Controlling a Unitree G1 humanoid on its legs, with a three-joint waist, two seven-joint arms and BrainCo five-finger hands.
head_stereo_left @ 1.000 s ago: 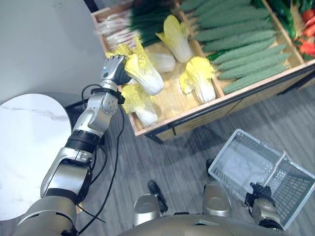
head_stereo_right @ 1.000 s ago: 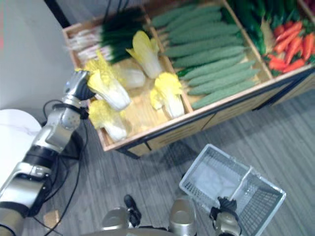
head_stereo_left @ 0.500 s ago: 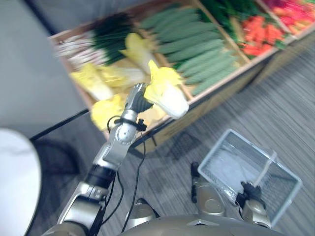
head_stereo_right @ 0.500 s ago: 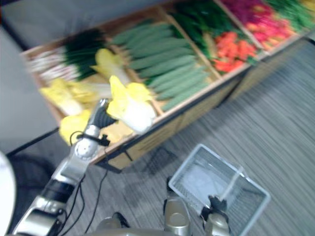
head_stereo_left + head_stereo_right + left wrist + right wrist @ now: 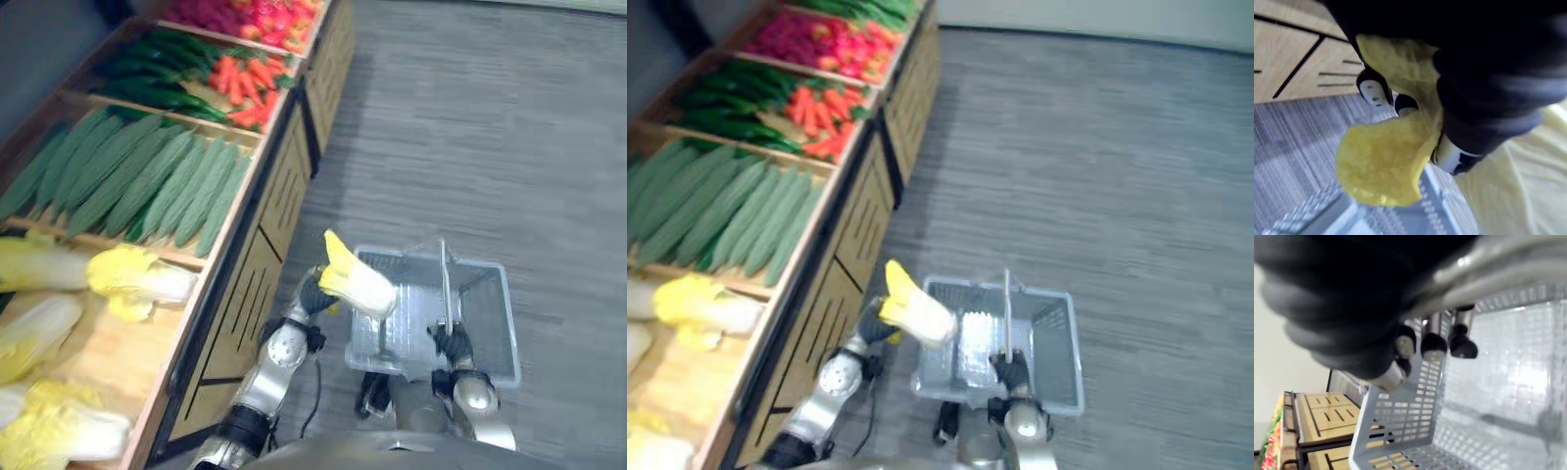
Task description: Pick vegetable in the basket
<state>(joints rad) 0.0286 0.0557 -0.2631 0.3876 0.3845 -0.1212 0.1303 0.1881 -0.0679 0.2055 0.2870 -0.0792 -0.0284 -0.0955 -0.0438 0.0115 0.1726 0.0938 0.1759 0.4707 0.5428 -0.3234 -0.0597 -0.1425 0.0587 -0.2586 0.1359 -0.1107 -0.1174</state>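
While my left hand (image 5: 313,294) clutches the cabbage (image 5: 359,285) over the basket (image 5: 493,362) rim, my right hand (image 5: 453,345) grips its handle (image 5: 444,284) (stall (image 5: 257,284) alongside).

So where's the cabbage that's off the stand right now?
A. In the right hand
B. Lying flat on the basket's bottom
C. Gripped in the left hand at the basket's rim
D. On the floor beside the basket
C: the left hand curls round the cabbage at the rim of the basket, while the right hand grips the handle.
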